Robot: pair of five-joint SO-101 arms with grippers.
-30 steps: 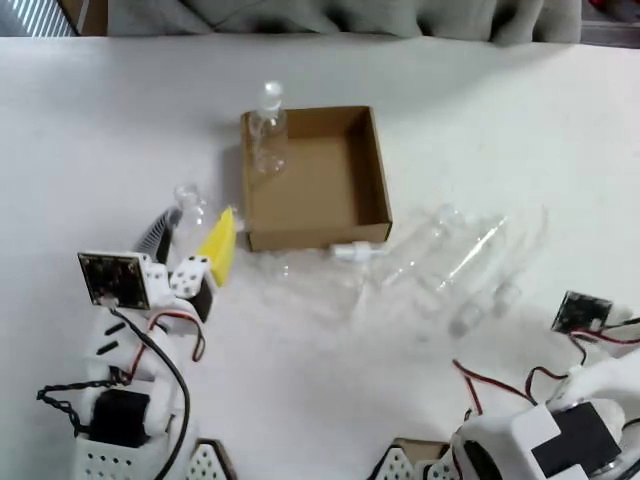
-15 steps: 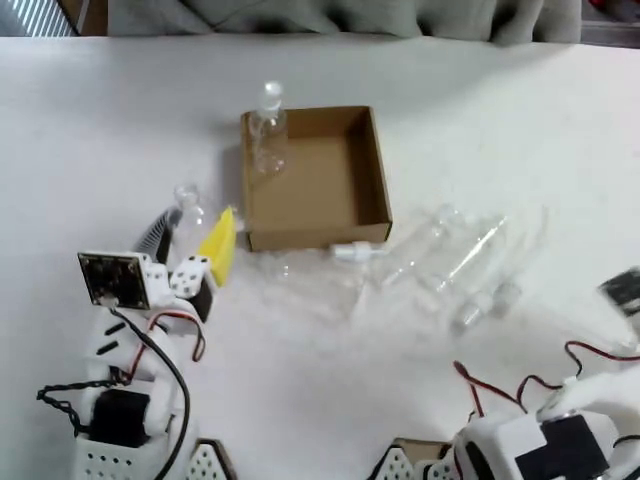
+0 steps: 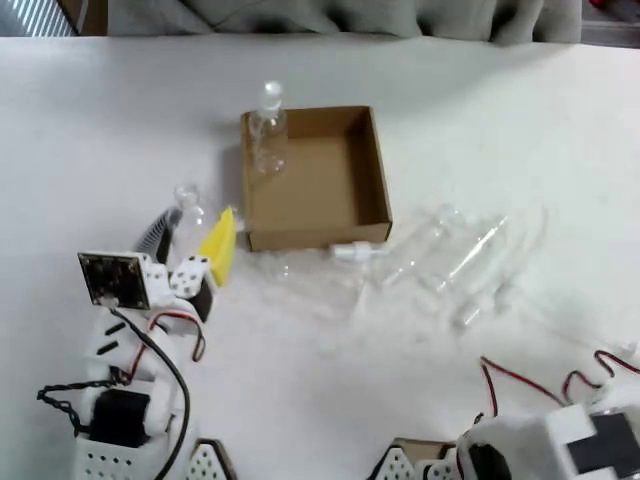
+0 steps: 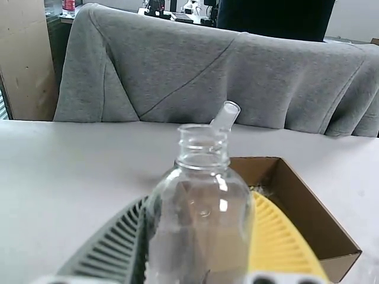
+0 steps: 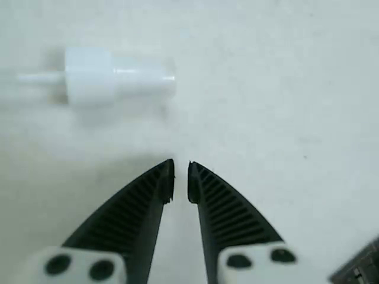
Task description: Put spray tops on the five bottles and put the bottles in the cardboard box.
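My left gripper (image 3: 198, 216) is shut on a clear open-necked bottle (image 3: 187, 200), upright just left of the cardboard box (image 3: 372, 165). In the left wrist view this bottle (image 4: 198, 219) stands between the grey finger (image 4: 112, 248) and the yellow finger (image 4: 278, 242). A capped bottle (image 3: 268, 128) stands in the box's far left corner. Clear bottles (image 3: 425, 245) lie right of the box, with a spray top (image 3: 358, 251) at its front wall. My right gripper (image 5: 180, 174) hovers shut and empty over the table, a little short of a white spray top (image 5: 112, 77).
The right arm's base (image 3: 560, 450) sits at the lower right with red wires trailing. Another small spray top (image 3: 482, 305) lies among the loose bottles. A grey cloth-covered chair back (image 4: 225, 77) lines the table's far edge.
The right arm has pulled back toward the lower right corner, and its wrist camera has left the high view. The left arm and its bottle have not moved.
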